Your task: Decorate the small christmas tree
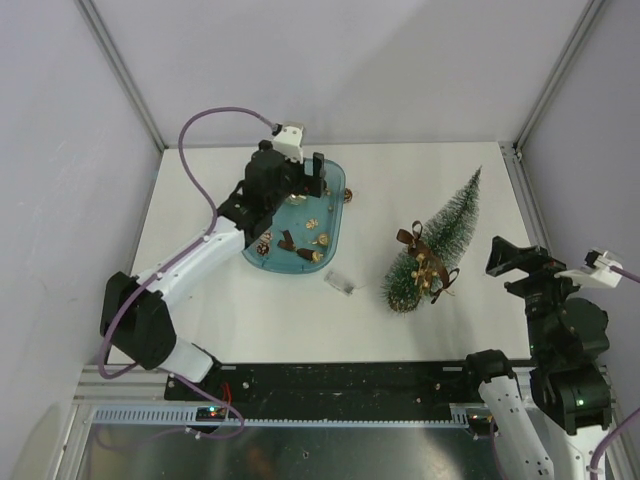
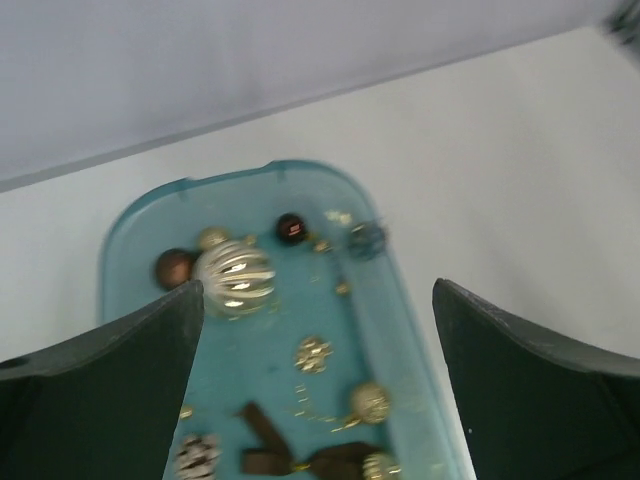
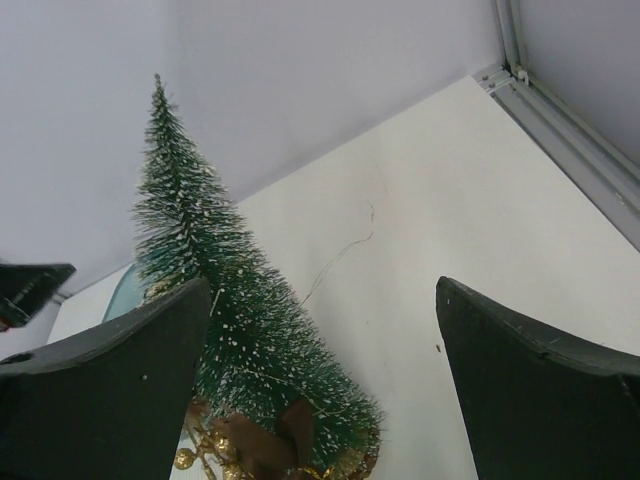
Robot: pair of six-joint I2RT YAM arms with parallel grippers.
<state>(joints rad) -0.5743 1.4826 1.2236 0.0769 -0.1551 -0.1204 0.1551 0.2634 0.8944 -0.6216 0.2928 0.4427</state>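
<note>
Left wrist and right wrist views: both jaws spread wide, holding nothing.

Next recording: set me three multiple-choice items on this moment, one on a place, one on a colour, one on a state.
1. The left tool hangs over: A the translucent teal plastic tray; B bare table; C the metal rail.
2. The ribbon bow on the frosted green bottle-brush christmas tree is: A red; B brown; C white.
3. The right tool is: A shut on the tree; B open and empty; C shut on an ornament.
Answers: A, the tray fills the left wrist view beneath it; B, its loops are dark brown; B, its fingers stand wide apart, clear of the tree.
</note>
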